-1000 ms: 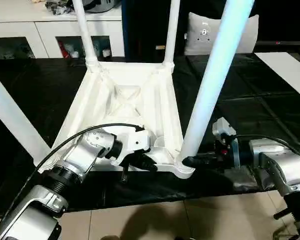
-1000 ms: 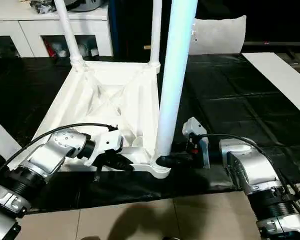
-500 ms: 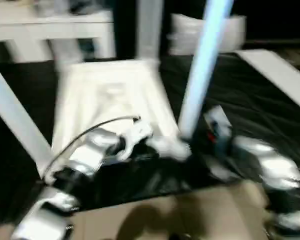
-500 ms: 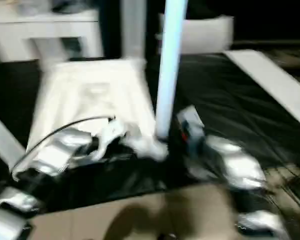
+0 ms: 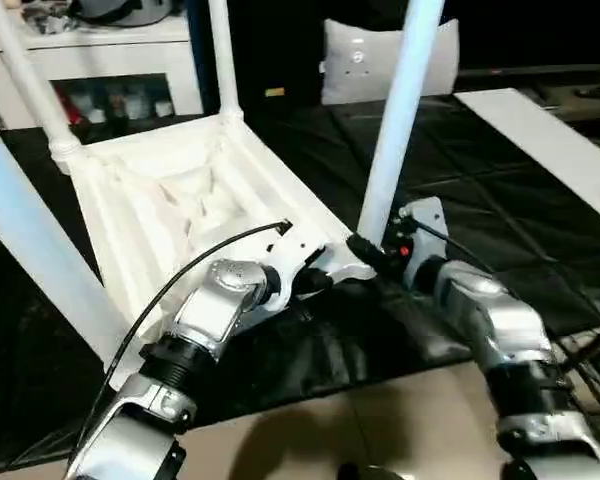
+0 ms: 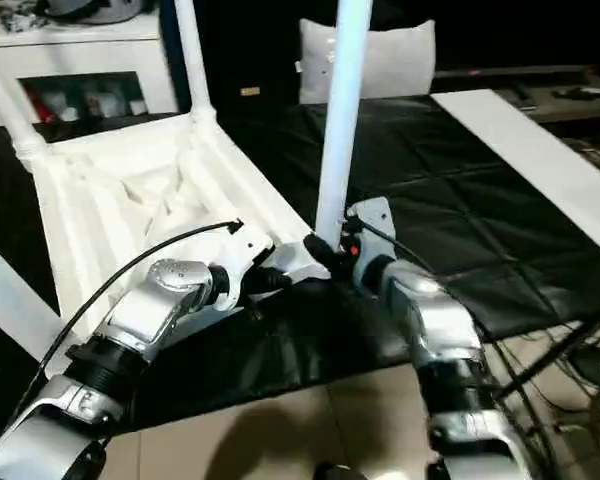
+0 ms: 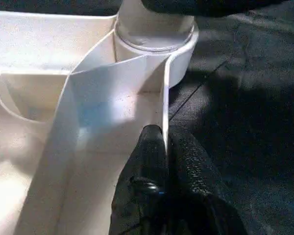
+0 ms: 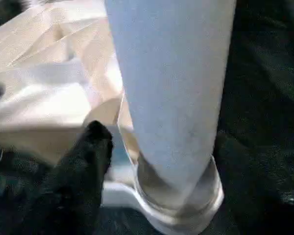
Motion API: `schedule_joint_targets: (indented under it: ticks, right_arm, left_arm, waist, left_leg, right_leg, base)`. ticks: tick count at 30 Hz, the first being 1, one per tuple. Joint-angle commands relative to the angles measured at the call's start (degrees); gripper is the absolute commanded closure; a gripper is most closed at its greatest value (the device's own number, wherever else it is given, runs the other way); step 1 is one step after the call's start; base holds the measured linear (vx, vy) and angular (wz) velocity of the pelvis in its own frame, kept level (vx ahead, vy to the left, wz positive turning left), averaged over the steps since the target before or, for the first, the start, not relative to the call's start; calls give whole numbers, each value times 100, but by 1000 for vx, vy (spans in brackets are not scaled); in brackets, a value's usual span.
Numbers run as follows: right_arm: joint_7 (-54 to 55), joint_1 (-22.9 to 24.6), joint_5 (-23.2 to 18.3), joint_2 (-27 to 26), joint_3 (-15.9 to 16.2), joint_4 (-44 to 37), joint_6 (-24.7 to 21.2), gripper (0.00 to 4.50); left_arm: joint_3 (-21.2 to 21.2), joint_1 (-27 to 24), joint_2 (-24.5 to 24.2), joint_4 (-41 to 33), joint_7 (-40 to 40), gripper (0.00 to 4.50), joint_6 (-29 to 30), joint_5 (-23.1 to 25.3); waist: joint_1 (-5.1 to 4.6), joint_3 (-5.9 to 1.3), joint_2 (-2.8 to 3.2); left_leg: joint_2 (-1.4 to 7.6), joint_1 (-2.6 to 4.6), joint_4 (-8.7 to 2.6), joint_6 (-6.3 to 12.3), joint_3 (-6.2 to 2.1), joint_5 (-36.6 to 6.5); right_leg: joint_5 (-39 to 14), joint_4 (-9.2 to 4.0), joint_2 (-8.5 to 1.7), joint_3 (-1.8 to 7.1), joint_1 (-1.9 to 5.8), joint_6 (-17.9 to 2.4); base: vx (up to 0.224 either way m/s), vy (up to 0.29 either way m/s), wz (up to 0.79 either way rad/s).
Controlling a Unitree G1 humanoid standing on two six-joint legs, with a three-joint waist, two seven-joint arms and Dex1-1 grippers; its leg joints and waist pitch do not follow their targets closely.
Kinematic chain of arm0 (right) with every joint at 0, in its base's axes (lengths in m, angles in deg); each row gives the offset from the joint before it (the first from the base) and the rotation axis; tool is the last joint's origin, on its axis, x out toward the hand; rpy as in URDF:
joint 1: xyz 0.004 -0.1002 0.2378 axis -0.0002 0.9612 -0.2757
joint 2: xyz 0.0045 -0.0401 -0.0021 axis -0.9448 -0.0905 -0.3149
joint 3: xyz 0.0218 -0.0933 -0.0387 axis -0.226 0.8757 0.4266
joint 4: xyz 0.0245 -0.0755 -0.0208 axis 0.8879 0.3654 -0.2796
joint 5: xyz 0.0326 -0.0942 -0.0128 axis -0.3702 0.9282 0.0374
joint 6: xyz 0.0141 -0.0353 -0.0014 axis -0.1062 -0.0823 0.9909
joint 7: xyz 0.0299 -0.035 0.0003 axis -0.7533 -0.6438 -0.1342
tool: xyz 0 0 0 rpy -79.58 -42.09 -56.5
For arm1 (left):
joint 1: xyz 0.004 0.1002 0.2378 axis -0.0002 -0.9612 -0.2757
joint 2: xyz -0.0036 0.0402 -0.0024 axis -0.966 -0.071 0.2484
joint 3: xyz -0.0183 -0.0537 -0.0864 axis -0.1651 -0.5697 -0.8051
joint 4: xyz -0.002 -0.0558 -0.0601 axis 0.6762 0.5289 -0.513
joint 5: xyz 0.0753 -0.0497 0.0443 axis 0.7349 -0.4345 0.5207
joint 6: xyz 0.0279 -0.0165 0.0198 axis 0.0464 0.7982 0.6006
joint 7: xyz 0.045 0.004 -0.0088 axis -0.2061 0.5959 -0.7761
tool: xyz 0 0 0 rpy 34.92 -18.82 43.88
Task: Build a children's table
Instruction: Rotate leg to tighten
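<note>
- We see the children's table top (image 5: 180,200) lying upside down on the black-covered work table (image 5: 500,200), ribbed underside up.
- Four white legs stand in its corner sockets; the near right leg (image 5: 395,120) rises beside our arms.
- Our left gripper (image 7: 164,147) pinches the top's thin rim close to that leg's socket (image 7: 157,44).
- Our right gripper (image 5: 365,250) sits at the base of that leg; we cannot tell how wide its fingers are.

Head stereo pair looking down; both wrist views close on one corner socket (image 7: 154,36)
</note>
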Motion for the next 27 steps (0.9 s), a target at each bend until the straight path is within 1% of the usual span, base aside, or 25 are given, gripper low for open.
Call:
schedule_joint_targets:
  ticks: [1,2,3,4,5,7,8,9,10,11,12,13,14,15,16,17,18,20,23,24,25,26,27]
  right_arm:
    - [-230,48,-87,113,-17,-104,64,87]
    - [-681,90,-201,435,-15,-146,184,64]
    - [-862,108,-239,557,-6,-166,219,57]
    - [-1152,148,-272,730,38,-226,222,51]
    - [-1489,197,-323,917,76,-315,164,43]
    - [-1807,235,-364,1093,103,-393,118,21]
    - [-2074,260,-393,1254,137,-443,103,14]
    - [-2262,283,-380,1362,196,-462,166,14]
    - [-2430,302,-347,1457,257,-462,275,14]
    - [-2655,323,-372,1566,319,-462,358,14]
    - [-2924,339,-439,1683,386,-467,401,14]
    - [-3019,343,-450,1722,417,-469,441,14]
    - [-3124,345,-447,1767,462,-464,520,14]
    - [-3199,347,-436,1796,501,-458,584,30]
    - [-3299,346,-444,1822,548,-454,598,40]
    - [-3460,348,-443,1845,603,-462,572,47]
    - [-3460,348,-443,1845,603,-462,572,51]
    - [-3551,347,-434,1842,644,-476,567,74]
    - [-3658,315,-461,1798,719,-477,542,95]
    - [-3687,303,-470,1778,746,-469,539,113]
    - [-3729,287,-477,1759,786,-441,549,113]
    - [-3781,282,-492,1737,831,-427,539,126]
    - [-3841,280,-509,1716,880,-417,505,133]
  left_arm:
    - [-104,-1,-132,-130,97,450,-252,-28]
    - [9,-30,-306,-102,378,450,-447,-22]
    - [49,-37,-368,-87,490,450,-536,-20]
    - [105,-41,-454,-66,656,450,-647,-14]
    - [171,-46,-556,-42,870,450,-754,-9]
    - [262,-42,-670,-12,1124,450,-894,7]
    - [356,-38,-779,12,1380,450,-1042,17]
    - [405,-37,-847,12,1522,450,-1083,18]
    - [457,-34,-908,14,1663,450,-1164,21]
    - [522,-30,-987,19,1835,450,-1244,15]
    - [609,-22,-1094,30,2056,450,-1372,19]
    - [644,-28,-1139,20,2188,450,-1476,3]
    - [683,-38,-1190,4,2363,450,-1603,-29]
    - [711,-48,-1225,-24,2481,450,-1633,-55]
    - [751,-59,-1268,-61,2634,450,-1711,-83]
    - [802,-65,-1316,-106,2808,450,-1758,-111]
    - [802,-65,-1316,-106,2808,450,-1758,-111]
    - [839,-71,-1336,-150,2910,450,-1785,-126]
    - [943,-93,-1393,-256,3172,450,-1843,-153]
    - [977,-99,-1407,-289,3230,450,-1864,-150]
    - [1005,-102,-1404,-302,3276,450,-1893,-139]
    - [1030,-109,-1383,-323,3285,450,-1904,-130]
    - [1048,-114,-1353,-338,3279,450,-1907,-126]
  waist:
    - [73,-452,-93]
    - [103,-456,-102]
    - [114,-456,-98]
    - [137,-453,-75]
    - [156,-444,-76]
    - [173,-430,-93]
    - [188,-420,-86]
    - [195,-423,-85]
    - [224,-408,-107]
    - [236,-403,-99]
    - [261,-399,-77]
    - [282,-388,-81]
    - [319,-396,-81]
    - [325,-397,-91]
    - [358,-409,-86]
    - [370,-410,-87]
    - [375,-410,-86]
    - [413,-420,-86]
    - [484,-424,-84]
    - [495,-423,-85]
    - [490,-421,-179]
    - [514,-421,-123]
    - [509,-416,-117]
  left_leg:
    - [6,-159,-350,556,124,-687]
    - [-10,-168,-335,589,131,-647]
    - [-5,-172,-328,606,139,-635]
    - [-1,-168,-333,638,138,-600]
    - [12,-164,-332,647,141,-589]
    - [18,-148,-339,614,150,-689]
    - [13,-126,-342,585,154,-796]
    - [18,-117,-344,572,151,-826]
    - [36,-93,-352,546,155,-899]
    - [38,-86,-354,534,153,-950]
    - [53,-53,-363,514,147,-1040]
    - [59,-48,-371,500,149,-1104]
    - [61,-46,-375,472,143,-1096]
    - [63,-57,-380,462,144,-1074]
    - [68,-44,-380,439,149,-1019]
    - [79,-53,-388,439,140,-982]
    - [85,-54,-394,443,139,-962]
    - [95,-62,-394,440,141,-865]
    - [100,-52,-395,421,152,-775]
    - [101,-52,-395,418,153,-773]
    - [100,-64,-393,426,164,-745]
    - [102,-65,-398,410,153,-730]
    - [107,-64,-401,404,153,-744]
  right_leg:
    - [-2213,-326,-172,293,474,-472]
    - [-2213,-318,-161,297,467,-467]
    - [-2204,-310,-166,312,465,-461]
    - [-2213,-311,-158,309,465,-465]
    - [-2217,-315,-146,312,455,-470]
    - [-2358,-329,-134,309,441,-439]
    - [-2553,-363,-128,298,426,-395]
    - [-2611,-365,-133,298,424,-381]
    - [-2713,-386,-132,306,398,-364]
    - [-2762,-386,-135,305,391,-362]
    - [-2834,-398,-145,309,372,-367]
    - [-2867,-410,-150,319,371,-364]
    - [-2846,-398,-155,318,377,-380]
    - [-2821,-390,-151,322,382,-378]
    - [-2740,-370,-159,334,379,-417]
    - [-2641,-348,-158,341,387,-466]
    - [-2592,-338,-158,349,388,-491]
    - [-2396,-294,-167,374,400,-594]
    - [-2324,-275,-176,393,399,-645]
    - [-2314,-273,-176,395,397,-654]
    - [-2326,-275,-168,395,399,-636]
    - [-2353,-258,-181,396,405,-637]
    - [-2373,-267,-182,395,400,-623]
  base:
    - [0,0,0]
    - [0,0,0]
    - [0,0,0]
    - [0,0,0]
    - [0,0,0]
    - [0,0,0]
    - [0,0,0]
    - [0,0,0]
    - [0,0,0]
    - [0,0,0]
    - [0,0,0]
    - [0,0,0]
    - [0,0,0]
    - [0,0,0]
    - [0,0,0]
    - [0,0,0]
    - [0,0,0]
    - [0,0,0]
    - [0,0,0]
    - [0,0,0]
    - [0,0,0]
    - [0,0,0]
    - [0,0,0]
